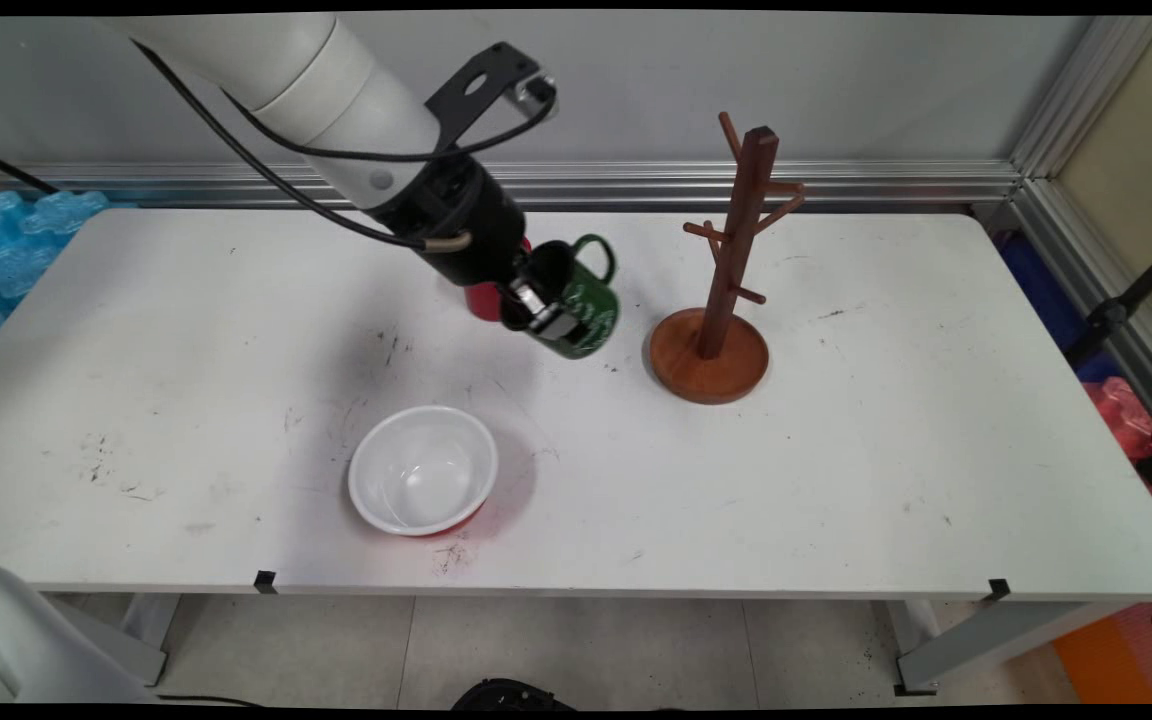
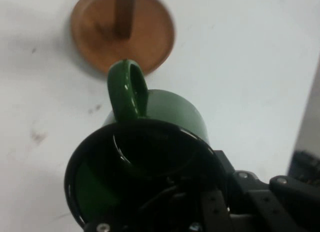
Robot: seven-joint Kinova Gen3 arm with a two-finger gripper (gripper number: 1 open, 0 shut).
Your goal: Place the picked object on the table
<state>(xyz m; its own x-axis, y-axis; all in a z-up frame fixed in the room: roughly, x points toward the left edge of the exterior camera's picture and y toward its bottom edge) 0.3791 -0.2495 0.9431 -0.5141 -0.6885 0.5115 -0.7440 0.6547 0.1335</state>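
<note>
Above the bench's (image 1: 836,480) middle, in the main view, I see the hand (image 1: 541,312) gripping a green mug (image 1: 586,310) by its rim, one finger inside the mouth and one outside against the wall. The mug hangs tilted, its mouth turned up and left toward the arm, its handle at the upper right, pointing toward the wall. Its bottom edge is well clear of the bench. A red cup (image 1: 484,300) shows just behind the hand, mostly hidden by the wrist. To the right of the mug, near but apart from it, stands a wooden mug tree (image 1: 736,250) on a round base, upright, its pegs bare. Nearer the front edge, left of the mug and well apart from it, a white bowl (image 1: 423,470) sits mouth up; a strip of red shows at its lower outside.

From the hand view, I look straight into the mug's (image 2: 175,110) dark mouth. Its handle sticks up toward the top of the picture, and the black linkage of the hand (image 2: 200,207) crosses the rim at the bottom. Beyond the handle lies the tree's (image 2: 95,37) round base with the foot of its post, on the white bench (image 2: 250,52).
</note>
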